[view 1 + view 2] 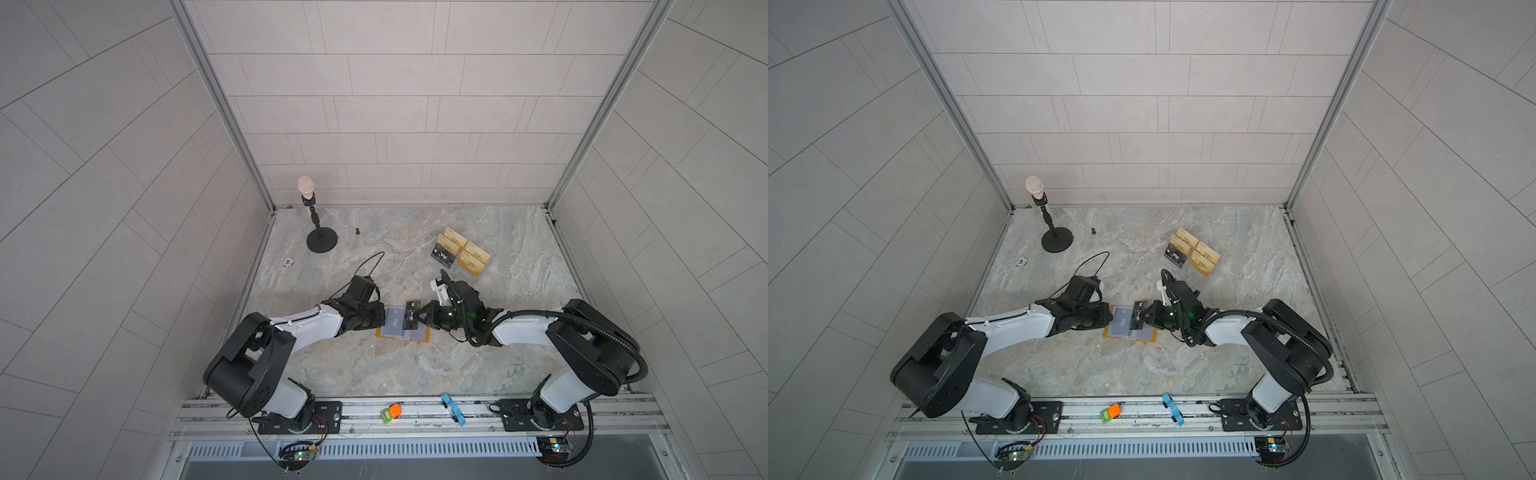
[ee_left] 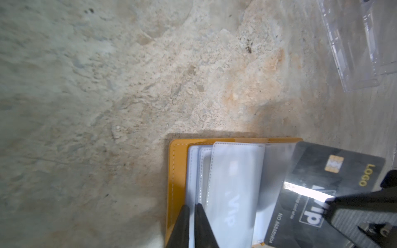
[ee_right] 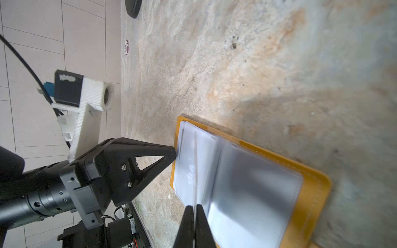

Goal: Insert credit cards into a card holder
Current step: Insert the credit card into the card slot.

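The mustard card holder [image 1: 422, 336] [image 1: 1152, 334] lies open on the marble table, its clear sleeves fanned up. One credit card [image 1: 395, 323] [image 2: 234, 204] shows faintly inside a sleeve. My left gripper [image 1: 384, 319] [image 2: 192, 207] is at the holder's left edge, shut on a sleeve's edge. My right gripper [image 1: 419, 318] [image 3: 195, 207] is shut on a black Vip credit card [image 1: 412, 314] [image 2: 318, 171], held edge-down over the sleeves near the holder's middle. In the right wrist view that card [image 3: 195, 167] is a thin line. A third Vip card [image 1: 444, 257] stands behind.
A clear acrylic stand [image 2: 354, 53] with gold cards [image 1: 469, 253] sits behind the right gripper. At the back left are a microphone on a black stand [image 1: 320, 237], a small black part [image 1: 356, 231] and a chip [image 1: 287, 261]. Orange-green [image 1: 391, 412] and blue [image 1: 453, 409] items lie on the front rail.
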Robot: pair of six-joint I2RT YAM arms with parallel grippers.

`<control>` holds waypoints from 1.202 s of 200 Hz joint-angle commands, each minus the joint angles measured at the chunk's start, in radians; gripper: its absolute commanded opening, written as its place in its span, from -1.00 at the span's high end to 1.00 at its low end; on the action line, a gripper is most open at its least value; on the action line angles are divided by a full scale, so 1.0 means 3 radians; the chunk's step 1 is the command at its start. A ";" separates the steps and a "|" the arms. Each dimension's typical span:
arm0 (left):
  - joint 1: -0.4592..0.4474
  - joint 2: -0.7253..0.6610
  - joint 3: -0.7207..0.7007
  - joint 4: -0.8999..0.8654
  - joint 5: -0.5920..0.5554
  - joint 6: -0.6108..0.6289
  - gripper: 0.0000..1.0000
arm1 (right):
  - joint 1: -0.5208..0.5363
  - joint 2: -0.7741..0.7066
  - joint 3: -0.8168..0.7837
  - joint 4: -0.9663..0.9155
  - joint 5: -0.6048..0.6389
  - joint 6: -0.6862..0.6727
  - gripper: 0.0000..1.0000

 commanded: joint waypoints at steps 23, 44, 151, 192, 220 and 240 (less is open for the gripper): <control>-0.0076 -0.0004 -0.0127 0.0092 -0.0066 -0.0077 0.83 | -0.0026 0.0029 -0.0081 0.0206 -0.0001 0.0121 1.00; -0.0109 0.0008 -0.0176 0.0137 -0.0083 -0.0125 0.84 | -0.0066 0.0037 -0.0094 0.0234 -0.0054 0.0103 1.00; -0.0112 0.0048 -0.0162 0.0088 -0.0102 -0.0118 0.81 | -0.0270 0.0048 -0.0084 0.0097 -0.0343 -0.0088 1.00; -0.0112 0.0038 -0.0151 0.0053 -0.0103 -0.0104 0.81 | -0.0267 0.0173 -0.0084 0.0244 -0.0424 -0.0015 1.00; -0.0112 0.0038 -0.0154 0.0052 -0.0104 -0.0105 0.80 | -0.0264 0.0190 -0.0090 0.0271 -0.0435 -0.0003 1.00; -0.0113 0.0037 -0.0146 0.0043 -0.0098 -0.0104 0.80 | -0.0263 0.0205 -0.0099 0.0337 -0.0454 0.0035 1.00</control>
